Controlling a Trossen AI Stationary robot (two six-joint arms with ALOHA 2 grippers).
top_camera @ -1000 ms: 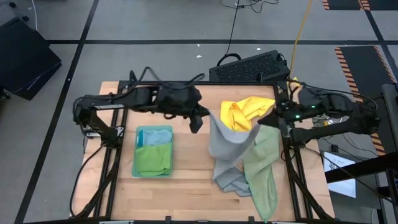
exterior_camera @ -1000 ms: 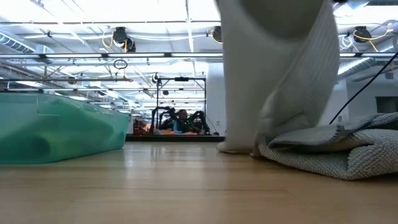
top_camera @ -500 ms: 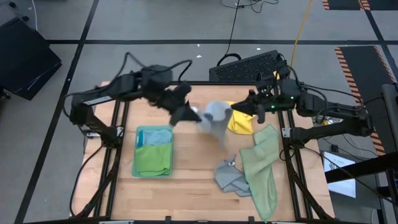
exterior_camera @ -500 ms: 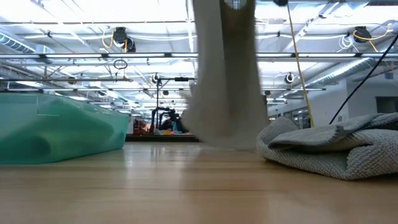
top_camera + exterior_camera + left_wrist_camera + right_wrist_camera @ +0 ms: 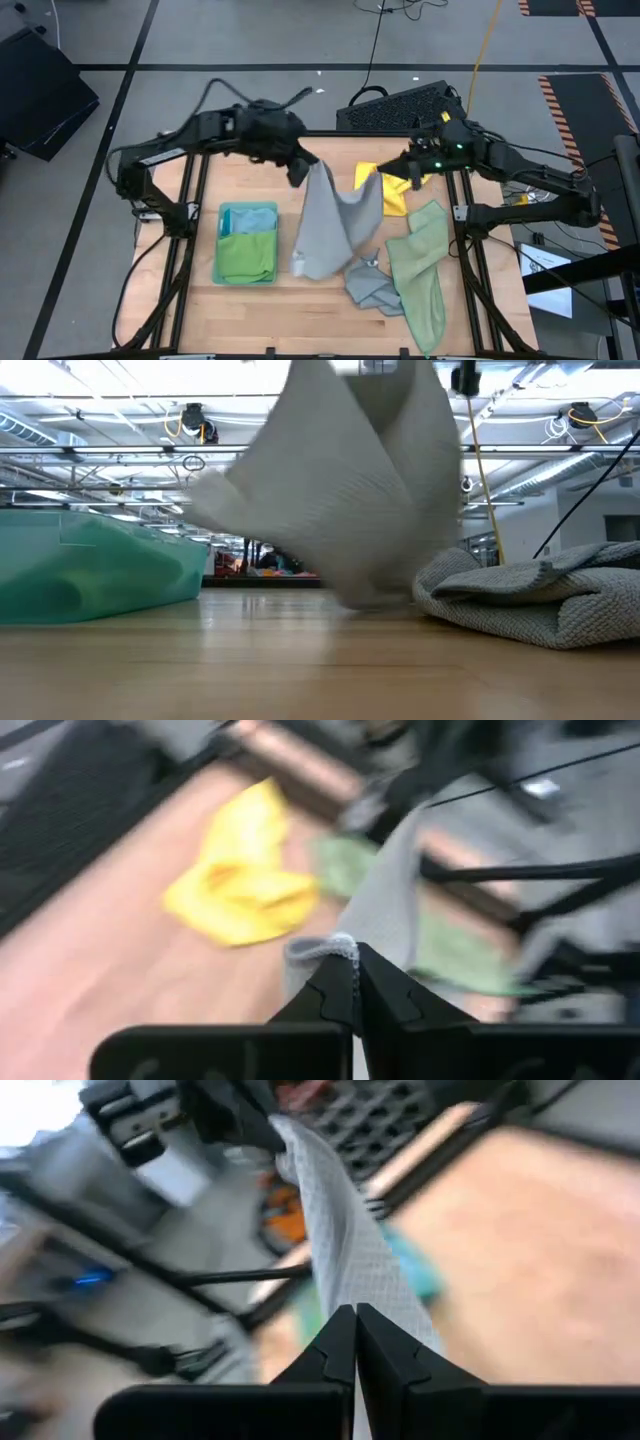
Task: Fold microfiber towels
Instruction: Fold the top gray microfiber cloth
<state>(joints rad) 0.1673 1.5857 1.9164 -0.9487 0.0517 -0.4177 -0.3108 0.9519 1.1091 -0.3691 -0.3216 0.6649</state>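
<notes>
Both claws, left (image 5: 298, 172) and right (image 5: 385, 178), clamp corners of a thin, waffle-textured grey towel (image 5: 325, 225) sagging over the wooden tabletop (image 5: 300, 300).

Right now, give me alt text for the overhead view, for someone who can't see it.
Two robot arms hold a grey towel up between them over a wooden table, the left end effector and right end effector each shut on a top corner. A folded stack of blue and green towels lies to the left; yellow, sage and another grey towel lie unfolded to the right.
</notes>
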